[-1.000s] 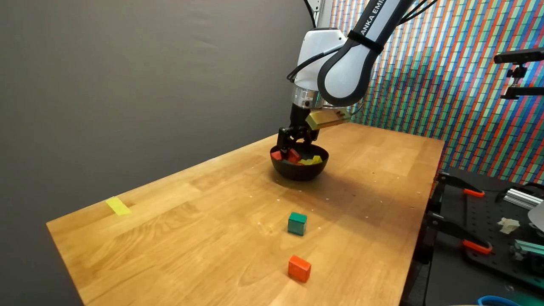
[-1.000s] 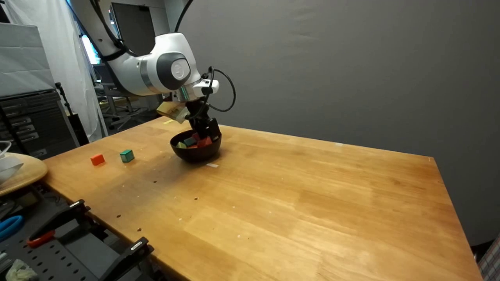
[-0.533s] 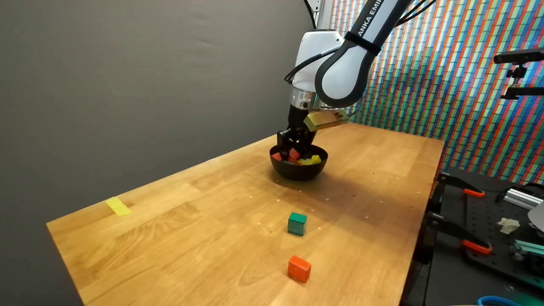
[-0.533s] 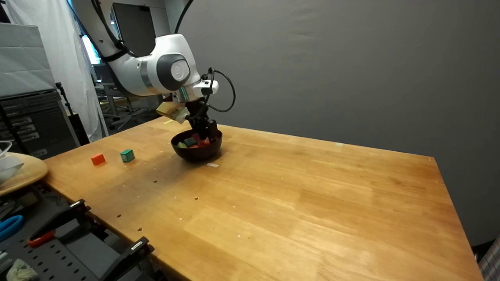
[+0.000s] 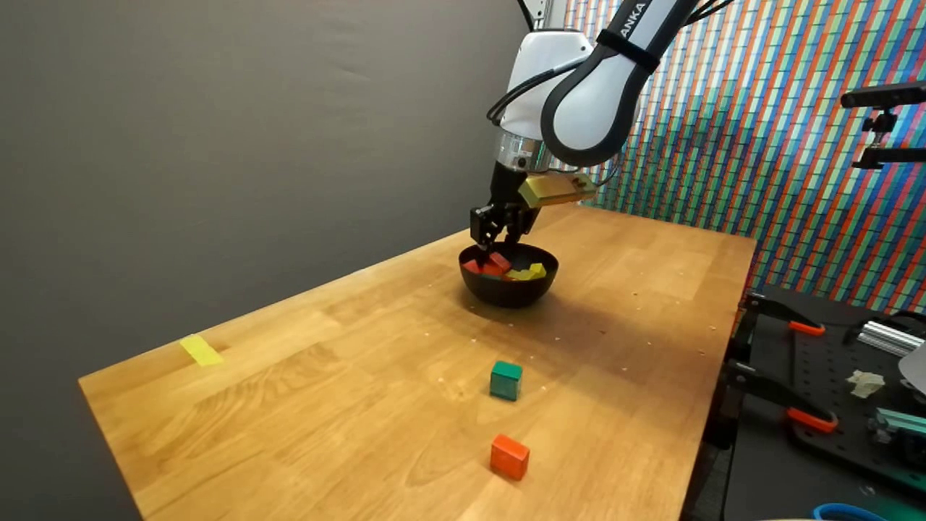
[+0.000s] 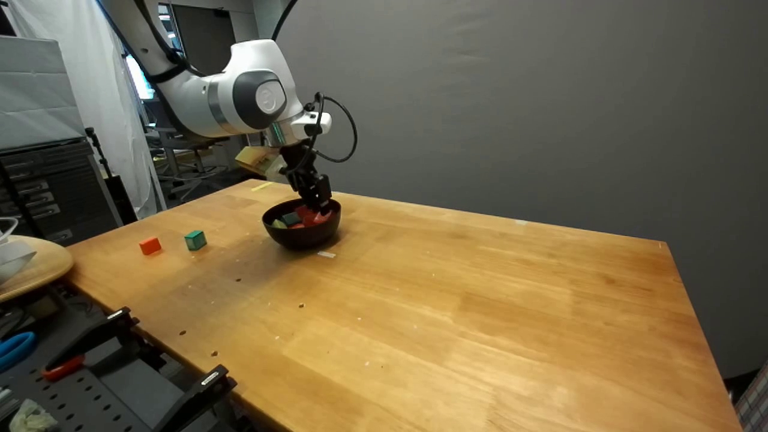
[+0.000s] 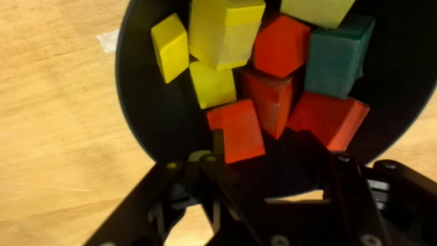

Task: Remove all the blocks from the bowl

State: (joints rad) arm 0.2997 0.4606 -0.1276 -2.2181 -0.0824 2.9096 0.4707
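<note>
Nearest me, an orange block (image 5: 510, 458) and then a green block (image 5: 506, 381) sit on the desk (image 5: 347, 420). Farther off, the bowl (image 5: 509, 293) is crowded with red blocks (image 7: 281, 48), yellow blocks (image 7: 222, 34) and a dark green block (image 7: 329, 66). Over it the hand (image 7: 262, 136) hangs partly open, gripping nothing. In the wrist view one finger (image 7: 218, 142) covers the corner of a red block (image 7: 243, 131); lowered straight, it could land on top, or closing could catch another wedged beside it

On my wrist view, the top edge cuts off the bowl (image 7: 146, 99) and a pale yellow block (image 7: 317, 12). My claw (image 7: 263, 145) covers a corner of a red block (image 7: 240, 133) and parts of the bowl's lower rim, its outline blurred against the black. In both exterior views the top edge crops the arm (image 5: 593, 119), and the bowl's blocks (image 6: 307, 217) are too small to count.
</note>
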